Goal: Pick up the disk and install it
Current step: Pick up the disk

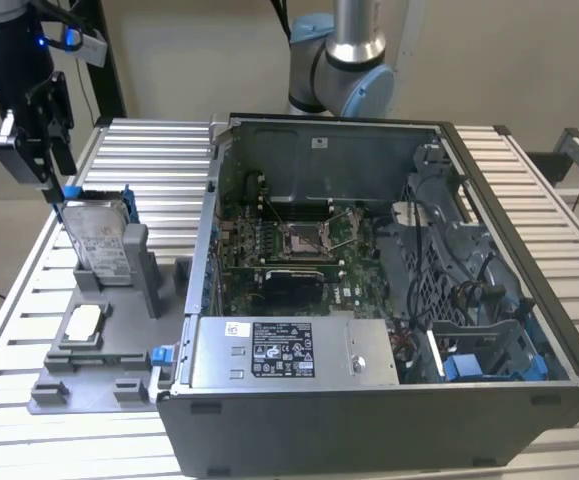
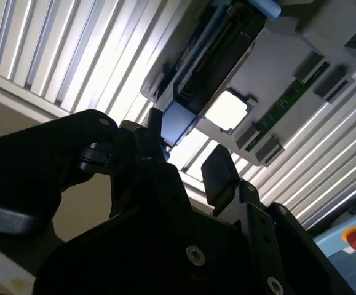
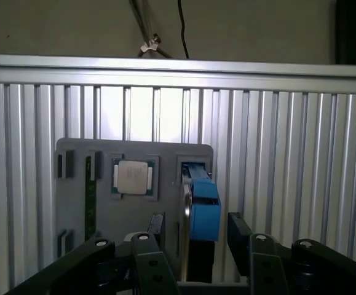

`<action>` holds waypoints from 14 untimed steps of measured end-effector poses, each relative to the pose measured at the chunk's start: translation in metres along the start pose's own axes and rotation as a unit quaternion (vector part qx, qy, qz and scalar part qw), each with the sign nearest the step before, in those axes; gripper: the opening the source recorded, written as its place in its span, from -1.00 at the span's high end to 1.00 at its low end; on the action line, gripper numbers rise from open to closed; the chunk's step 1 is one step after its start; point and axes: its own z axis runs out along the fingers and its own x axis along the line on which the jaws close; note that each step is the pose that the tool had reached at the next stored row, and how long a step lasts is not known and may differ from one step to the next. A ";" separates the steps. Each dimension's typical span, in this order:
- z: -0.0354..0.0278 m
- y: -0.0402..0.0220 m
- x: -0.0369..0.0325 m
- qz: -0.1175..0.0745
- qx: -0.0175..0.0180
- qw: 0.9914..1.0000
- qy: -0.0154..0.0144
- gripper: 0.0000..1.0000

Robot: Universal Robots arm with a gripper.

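Observation:
The disk (image 1: 99,240) stands upright on edge in a grey holder (image 1: 119,350) on the slatted table, at the exterior view's left. It is silver with a white label and a blue carrier frame (image 3: 203,209). My gripper (image 1: 59,182) hangs just above its top corner. In both wrist views the black fingers (image 3: 236,230) stand on either side of the blue edge (image 2: 178,120) with gaps between, so the gripper (image 3: 196,227) is open and holds nothing.
A small silver square chip (image 1: 84,322) lies in the same holder, in front of the disk. The open computer case (image 1: 369,300) fills the middle and right, with a grey power supply box (image 1: 289,350) and blue-trimmed drive bays (image 1: 469,350).

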 end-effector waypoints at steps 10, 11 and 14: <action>0.0137 -0.0002 -0.0011 0.000 0.000 1.000 0.000 -1.00; 0.0148 -0.0002 -0.0013 0.000 0.000 1.000 0.000 -1.00; 0.0183 -0.0002 -0.0018 0.000 0.000 1.000 0.000 -1.00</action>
